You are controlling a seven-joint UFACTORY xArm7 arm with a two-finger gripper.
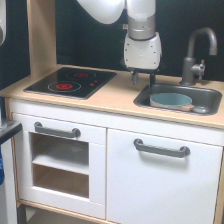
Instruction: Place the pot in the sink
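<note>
White cabinet front (100, 165), nearest the viewer: two grey handles, an open shelf on the exterior view's left.
Pale wooden countertop (115, 95) above it, running left to right.
Robot arm (142, 35), white and grey, descending from the top, far side of the counter.
Black stovetop (70, 81) with red rings, on the left; nothing on it.
Sink (210, 95), dark grey basin set in the counter on the right.
Faucet (197, 55), dark grey, behind the sink.
Pot (170, 100), light blue-grey with a tan band, sitting inside the sink, handle pointing right.
Gripper (143, 78), above the sink's far left edge, clear of the pot; the two fingers stand slightly apart with nothing between them.
Status: the pot appears placed; by my reckoning only the arm's withdrawal is left.
</note>
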